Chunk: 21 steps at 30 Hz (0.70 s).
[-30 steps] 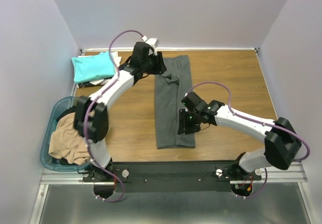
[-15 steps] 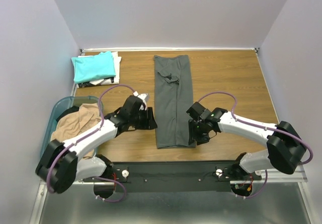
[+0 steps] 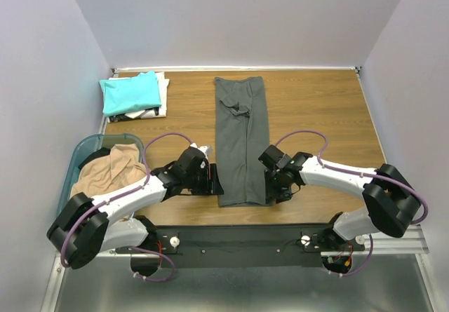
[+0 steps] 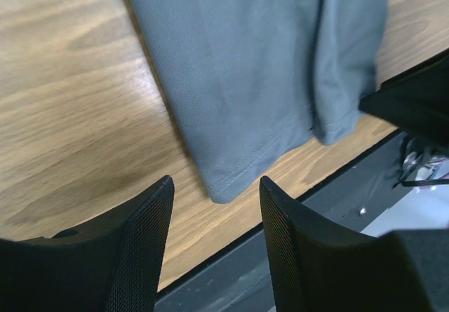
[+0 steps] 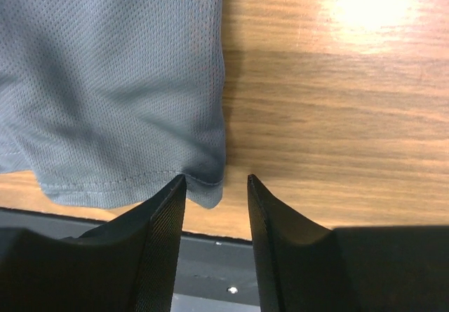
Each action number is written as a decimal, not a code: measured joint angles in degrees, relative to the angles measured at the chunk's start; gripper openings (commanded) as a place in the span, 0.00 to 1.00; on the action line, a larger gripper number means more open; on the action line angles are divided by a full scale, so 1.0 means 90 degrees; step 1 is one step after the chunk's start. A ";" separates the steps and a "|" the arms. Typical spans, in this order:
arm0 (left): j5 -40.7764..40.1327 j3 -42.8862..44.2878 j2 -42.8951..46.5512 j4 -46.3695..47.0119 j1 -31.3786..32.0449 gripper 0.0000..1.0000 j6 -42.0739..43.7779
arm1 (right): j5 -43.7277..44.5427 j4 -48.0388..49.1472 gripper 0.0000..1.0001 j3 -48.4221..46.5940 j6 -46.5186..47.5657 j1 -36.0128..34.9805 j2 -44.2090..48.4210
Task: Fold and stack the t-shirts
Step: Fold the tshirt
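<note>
A dark grey t-shirt (image 3: 240,140) lies on the wooden table as a long strip folded lengthwise, running from the far edge to the near edge. My left gripper (image 3: 215,183) hovers open at the strip's near left corner (image 4: 219,191), which shows just ahead of its fingertips (image 4: 150,207). Open as well, my right gripper (image 3: 271,191) is at the near right corner (image 5: 209,191), and the cloth's hem sits just ahead of its left finger (image 5: 163,214). Neither holds cloth. At the far left a folded teal t-shirt (image 3: 130,92) rests on a white one (image 3: 163,95). A tan t-shirt (image 3: 105,175) fills the basket.
The blue-green plastic basket (image 3: 76,159) stands at the near left, beside my left arm. A black rail (image 3: 238,238) runs along the table's near edge, just behind both grippers. White walls close in the table on the left, right and far sides.
My left arm has swung back from the shirt's far end to its near left corner. The right gripper has come down to the near right corner. The shirt has stayed flat.
</note>
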State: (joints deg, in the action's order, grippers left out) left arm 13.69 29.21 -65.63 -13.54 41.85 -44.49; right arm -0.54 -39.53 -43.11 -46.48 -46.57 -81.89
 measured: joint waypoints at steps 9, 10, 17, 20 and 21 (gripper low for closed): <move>0.0000 -0.0002 -0.0442 -0.0085 0.0233 0.60 -0.0107 | 0.0029 0.0148 0.34 0.0056 0.0005 0.0000 -0.0083; 0.0000 -0.0002 -0.0447 -0.0107 0.0248 0.59 -0.0112 | 0.0029 0.0155 0.34 0.0056 0.0002 0.0000 -0.0083; 0.0024 0.0000 -0.0641 -0.0056 0.0469 0.57 -0.0209 | 0.0027 0.0197 0.33 0.0073 0.0002 0.0000 -0.0080; 0.0087 -0.0036 -0.0678 0.0100 0.0563 0.56 -0.0289 | 0.0024 0.0202 0.32 0.0073 0.0000 0.0000 -0.0083; 0.0117 -0.0058 -0.0695 0.0163 0.0573 0.55 -0.0321 | 0.0024 0.0202 0.32 0.0073 0.0002 0.0000 -0.0083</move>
State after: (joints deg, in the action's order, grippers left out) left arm 14.74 28.69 -71.88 -12.08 47.00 -47.37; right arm -0.32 -37.71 -42.46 -46.46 -46.57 -82.63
